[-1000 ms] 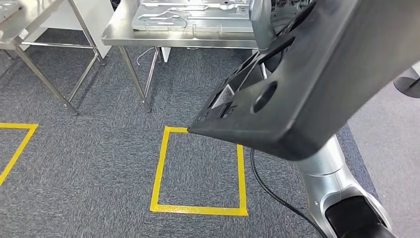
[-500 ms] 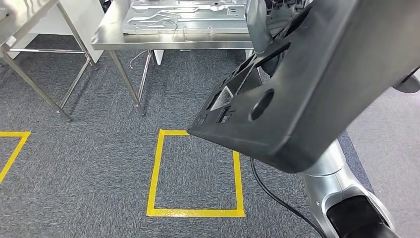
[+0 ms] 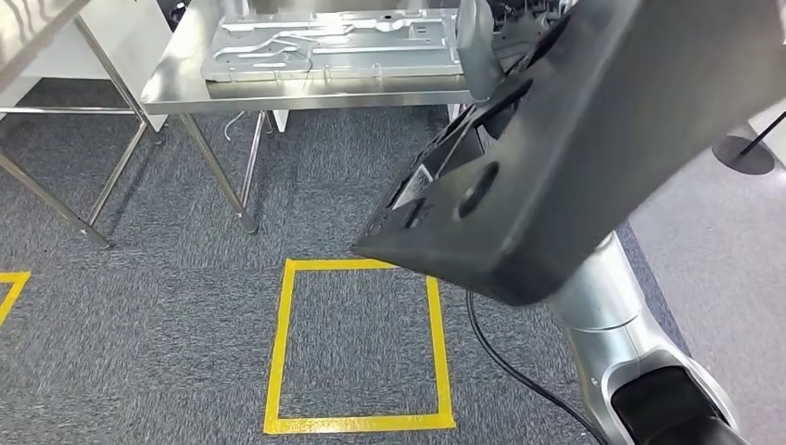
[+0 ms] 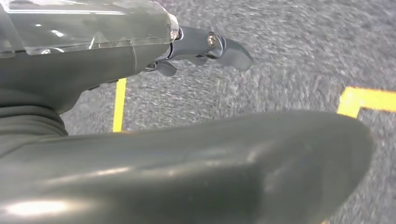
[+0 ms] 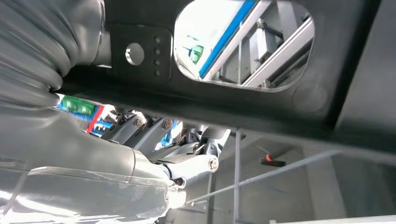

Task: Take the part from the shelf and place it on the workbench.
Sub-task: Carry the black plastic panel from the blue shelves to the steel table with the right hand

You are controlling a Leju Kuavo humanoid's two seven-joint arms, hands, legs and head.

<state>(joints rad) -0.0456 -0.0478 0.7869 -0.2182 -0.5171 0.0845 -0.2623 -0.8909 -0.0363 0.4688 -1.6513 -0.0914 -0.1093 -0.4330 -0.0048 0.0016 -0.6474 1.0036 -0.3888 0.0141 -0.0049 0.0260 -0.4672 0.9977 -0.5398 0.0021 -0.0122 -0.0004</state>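
Observation:
A large black plastic part with round holes hangs tilted in front of me, above the carpet. My right hand grips it from below, its fingers curled against the part's underside. The silver right arm rises behind the part. The steel workbench stands ahead at the upper left, with a flat grey metal plate lying on it. My left hand hangs over the carpet and holds nothing, its fingers loosely apart.
A yellow taped square marks the carpet in front of the workbench. A second steel table stands at the far left. A black cable runs across the floor by my right arm. A round black stand base sits at the right.
The camera has moved forward: the workbench and yellow square have slid down and left in the picture. The black part stays held in the same way.

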